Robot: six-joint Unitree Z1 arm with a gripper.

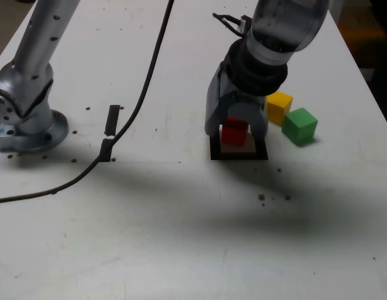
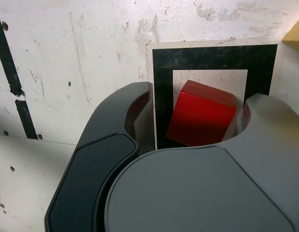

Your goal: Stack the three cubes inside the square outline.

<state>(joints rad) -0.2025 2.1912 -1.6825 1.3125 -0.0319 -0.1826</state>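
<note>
Red cube [image 2: 201, 119] sits inside the square outline [image 2: 163, 96], between the jaws of the gripper [image 1: 236, 128], which hangs straight over the frame. In the wrist view the jaws stand apart, with a clear gap on one side of the cube, while the other jaw seems to be touching or nearly touching it; I cannot tell which. The cube looks turned askew against the tape, with one corner lying over the black band, so it is not squarely in the white centre. The chief risk, in my judgement, is that a jaw drags or tips the cube as the arm lifts away, shoving it further onto the tape, and a crooked base would make the later stacking unsteady. The yellow cube [image 1: 279, 106] and green cube [image 1: 299, 125] wait just beside each other, near the outline on the exterior view's right, so a careless swing of the gripper could knock them. Well apart on the exterior view's left lie a black cable [image 1: 143, 94], short tape strips [image 1: 110, 130] and the arm's base [image 1: 27, 125]; none blocks the work.
</note>
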